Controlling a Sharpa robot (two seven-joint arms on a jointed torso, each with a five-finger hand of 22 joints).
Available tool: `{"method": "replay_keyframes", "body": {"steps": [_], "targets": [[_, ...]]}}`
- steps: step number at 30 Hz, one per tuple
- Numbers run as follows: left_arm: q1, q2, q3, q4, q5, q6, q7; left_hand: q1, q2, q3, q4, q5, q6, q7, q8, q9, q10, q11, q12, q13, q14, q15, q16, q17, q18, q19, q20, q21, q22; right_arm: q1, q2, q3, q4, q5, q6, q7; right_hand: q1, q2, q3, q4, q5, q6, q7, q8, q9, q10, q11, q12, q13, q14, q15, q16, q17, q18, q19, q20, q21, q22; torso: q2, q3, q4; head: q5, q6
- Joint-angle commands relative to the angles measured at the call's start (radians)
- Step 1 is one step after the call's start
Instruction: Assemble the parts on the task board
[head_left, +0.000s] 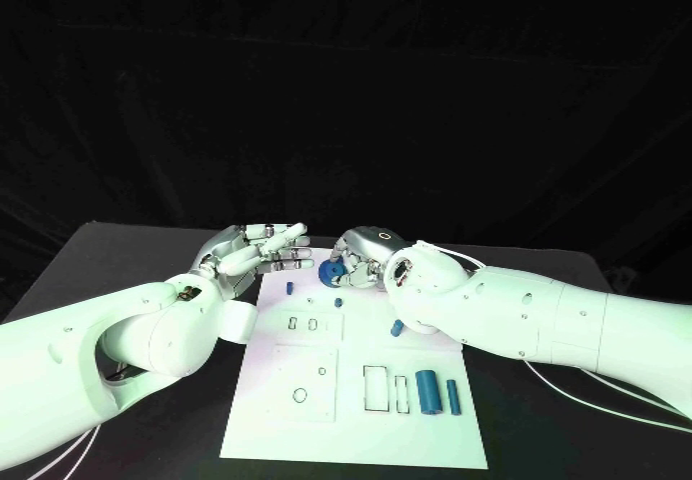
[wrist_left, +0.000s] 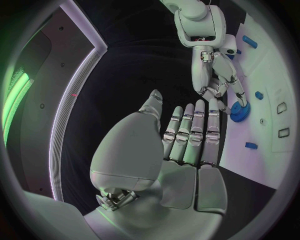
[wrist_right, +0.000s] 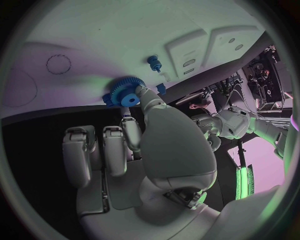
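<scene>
Early in assembly: right hand (head_left: 368, 262) pinches a blue gear (head_left: 330, 270) at the board's (head_left: 317, 430) far edge, left hand (head_left: 257, 250) spread empty, cylinders (head_left: 427, 390) still loose.

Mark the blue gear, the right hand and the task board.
blue gear (wrist_right: 125, 93), right wrist view, toothed face.
right hand (head_left: 369, 254), head view, back of the hand.
task board (head_left: 310, 425), head view, bare near part.

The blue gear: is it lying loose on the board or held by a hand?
Held. The right hand pinches the blue gear at the white board's far edge.
</scene>
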Motion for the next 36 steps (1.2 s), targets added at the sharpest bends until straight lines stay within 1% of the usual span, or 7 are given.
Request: {"method": "replay_keyframes", "body": {"steps": [1, 7, 15, 21, 24, 31, 36], "targets": [[0.001, 0.002, 0.001, 0.001, 0.002, 0.013, 0.006, 0.000, 0.010, -0.005, 0.001, -0.001, 0.005, 0.005, -0.006, 0.000, -0.001, 0.005, -0.005, 0.000, -0.001, 0.006, -0.003, -0.001, 0.014, 0.008, 0.002, -0.002, -0.001, -0.002, 0.003, -0.001, -0.003, -0.009, 0.021, -0.013, -0.007, -0.010, 0.008, 0.002, -0.011, -0.024, 0.010, -0.018, -0.008, -0.015, 0.004, -0.013, -0.011, 0.073, 0.012, 0.004, 0.110, -0.007, 0.064, 0.012, -0.005, 0.211, 0.000, -0.0007, -0.0004, 0.001, 0.000], [0.001, 0.001, 0.001, 0.002, 0.002, 0.014, 0.005, -0.001, 0.010, -0.006, 0.000, -0.001, 0.005, 0.005, -0.008, 0.000, -0.001, 0.005, -0.007, 0.000, -0.001, 0.006, -0.005, -0.001, 0.014, 0.008, 0.002, -0.003, -0.002, -0.002, 0.006, -0.001, -0.007, -0.009, 0.014, -0.015, -0.018, -0.022, 0.013, 0.007, -0.037, -0.082, 0.027, -0.059, -0.018, -0.038, 0.020, -0.032, -0.032, 0.073, 0.027, 0.004, 0.111, -0.005, 0.059, 0.026, -0.010, 0.206, 0.000, -0.0007, -0.0001, 0.001, 0.002], [0.001, 0.001, 0.001, 0.002, 0.002, 0.014, 0.004, -0.001, 0.010, -0.006, 0.000, -0.001, 0.005, 0.005, -0.008, 0.000, -0.001, 0.005, -0.007, 0.000, -0.001, 0.006, -0.005, -0.001, 0.014, 0.008, 0.002, -0.003, -0.002, -0.002, 0.006, -0.001, -0.003, 0.002, 0.035, -0.010, -0.040, -0.026, 0.006, 0.023, -0.041, -0.074, 0.029, -0.063, -0.015, -0.036, 0.024, -0.028, -0.029, 0.073, 0.031, 0.006, 0.113, -0.005, 0.060, 0.032, -0.009, 0.207, 0.000, -0.0003, -0.0005, 0.002, 0.003], [0.001, 0.000, 0.001, 0.002, 0.002, 0.014, 0.003, -0.001, 0.010, -0.006, 0.000, -0.001, 0.005, 0.005, -0.008, 0.000, -0.001, 0.005, -0.007, 0.000, -0.001, 0.006, -0.005, -0.001, 0.014, 0.008, 0.002, -0.003, -0.002, -0.002, -0.002, -0.001, 0.003, 0.024, 0.057, -0.002, -0.088, -0.018, -0.001, 0.055, -0.009, -0.031, 0.019, -0.048, -0.003, -0.013, 0.016, 0.001, 0.000, 0.074, 0.026, 0.009, 0.119, -0.006, 0.064, 0.031, -0.007, 0.212, 0.000, 0.0001, -0.0011, 0.003, 0.003], [0.001, -0.001, 0.001, 0.002, 0.002, 0.013, 0.002, -0.001, 0.010, -0.006, 0.000, -0.001, 0.005, 0.005, -0.008, 0.000, -0.001, 0.005, -0.007, 0.000, -0.001, 0.006, -0.005, -0.001, 0.014, 0.008, 0.002, -0.003, -0.002, -0.002, -0.006, -0.001, 0.007, 0.038, 0.063, 0.002, -0.119, -0.006, -0.003, 0.079, 0.018, -0.016, 0.013, -0.044, 0.001, -0.004, 0.011, 0.012, 0.011, 0.075, 0.022, 0.010, 0.122, -0.007, 0.066, 0.027, -0.004, 0.215, 0.000, 0.0004, -0.0011, 0.004, 0.002], [0.001, -0.001, 0.001, 0.002, 0.002, 0.012, 0.001, -0.001, 0.010, -0.007, 0.000, -0.001, 0.004, 0.006, -0.008, 0.000, -0.001, 0.005, -0.008, 0.000, -0.001, 0.007, -0.006, -0.001, 0.014, 0.009, 0.002, -0.003, -0.002, -0.002, -0.011, -0.001, 0.007, 0.055, 0.080, -0.008, -0.185, 0.019, -0.006, 0.133, 0.049, -0.007, 0.008, -0.048, 0.004, 0.002, 0.007, 0.021, 0.020, 0.075, 0.018, 0.011, 0.125, -0.007, 0.067, 0.023, -0.004, 0.217, 0.000, 0.0004, -0.0008, 0.004, 0.002], [0.001, -0.002, 0.001, 0.002, 0.002, 0.012, 0.000, -0.001, 0.010, -0.007, 0.000, -0.001, 0.004, 0.006, -0.008, 0.000, -0.001, 0.005, -0.008, 0.000, -0.001, 0.007, -0.006, -0.001, 0.014, 0.009, 0.002, -0.003, -0.002, -0.002, -0.016, -0.001, 0.007, 0.058, 0.070, -0.025, -0.192, 0.018, -0.007, 0.139, 0.051, -0.010, 0.008, -0.051, 0.004, 0.001, 0.007, 0.021, 0.019, 0.076, 0.018, 0.012, 0.126, -0.007, 0.067, 0.022, -0.004, 0.217, 0.000, 0.0002, -0.0012, 0.004, 0.002]]}}
